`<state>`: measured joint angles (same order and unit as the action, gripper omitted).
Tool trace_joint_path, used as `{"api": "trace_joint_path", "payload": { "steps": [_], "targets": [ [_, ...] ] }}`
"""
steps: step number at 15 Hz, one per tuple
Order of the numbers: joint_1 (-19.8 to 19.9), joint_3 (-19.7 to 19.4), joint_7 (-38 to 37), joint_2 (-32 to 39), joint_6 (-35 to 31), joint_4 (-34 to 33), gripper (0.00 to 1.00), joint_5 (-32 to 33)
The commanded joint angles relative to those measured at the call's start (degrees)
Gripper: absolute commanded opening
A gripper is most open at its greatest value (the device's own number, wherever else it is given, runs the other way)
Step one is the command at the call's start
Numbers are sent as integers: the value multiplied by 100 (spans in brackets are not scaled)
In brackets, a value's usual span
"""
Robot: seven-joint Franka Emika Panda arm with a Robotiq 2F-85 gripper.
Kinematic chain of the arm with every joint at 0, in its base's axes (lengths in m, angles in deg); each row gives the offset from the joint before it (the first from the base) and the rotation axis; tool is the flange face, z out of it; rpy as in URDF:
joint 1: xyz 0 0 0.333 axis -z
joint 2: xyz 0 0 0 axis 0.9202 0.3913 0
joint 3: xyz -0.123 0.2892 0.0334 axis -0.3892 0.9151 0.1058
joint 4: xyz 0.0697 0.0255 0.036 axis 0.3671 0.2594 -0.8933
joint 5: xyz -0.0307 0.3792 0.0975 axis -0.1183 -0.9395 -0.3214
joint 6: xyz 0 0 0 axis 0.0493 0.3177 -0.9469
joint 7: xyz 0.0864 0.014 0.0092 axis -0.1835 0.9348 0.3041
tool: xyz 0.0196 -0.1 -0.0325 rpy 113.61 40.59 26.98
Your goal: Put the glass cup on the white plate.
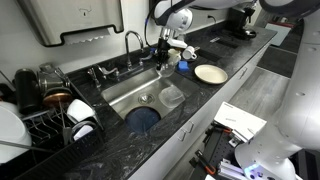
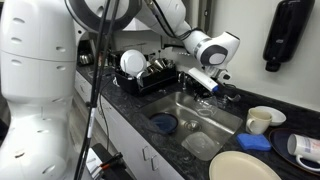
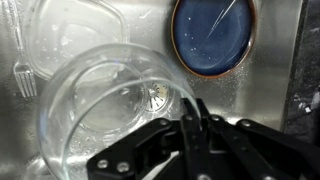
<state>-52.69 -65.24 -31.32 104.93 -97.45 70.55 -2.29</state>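
Observation:
In the wrist view my gripper (image 3: 190, 112) is shut on the rim of the clear glass cup (image 3: 105, 110). It holds the cup tilted above the steel sink. In both exterior views the gripper (image 1: 165, 50) (image 2: 206, 85) hangs over the sink near the faucet. The cup is only faintly visible under the fingers (image 2: 208, 97). The round off-white plate (image 1: 210, 73) lies empty on the dark counter beside the sink. It also shows at the bottom edge of an exterior view (image 2: 243, 166).
A dark blue dish (image 3: 212, 35) (image 1: 143, 117) and a clear plastic tub (image 3: 70, 40) (image 1: 172, 97) lie in the sink, with a fork (image 3: 25, 75). A blue sponge (image 2: 255, 142) and white mug (image 2: 262, 120) stand near the plate. A dish rack (image 2: 150, 70) is beyond the sink.

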Motion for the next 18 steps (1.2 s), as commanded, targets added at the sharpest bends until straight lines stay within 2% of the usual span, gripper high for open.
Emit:
{"api": "trace_joint_path", "payload": {
  "steps": [1, 6, 9, 13, 18],
  "targets": [
    [255, -258, -342, 480, 738, -941, 1, -198],
    [757, -568, -585, 811, 1090, -1499, 1, -450],
    [1086, -628, -469, 818, 1118, -1560, 1, -722],
    [1323, -587, 307, 661, 1009, -1433, 1, -849],
    [1413, -570, 1749, 581, 1270, -1385, 1, -447]
  ]
}}
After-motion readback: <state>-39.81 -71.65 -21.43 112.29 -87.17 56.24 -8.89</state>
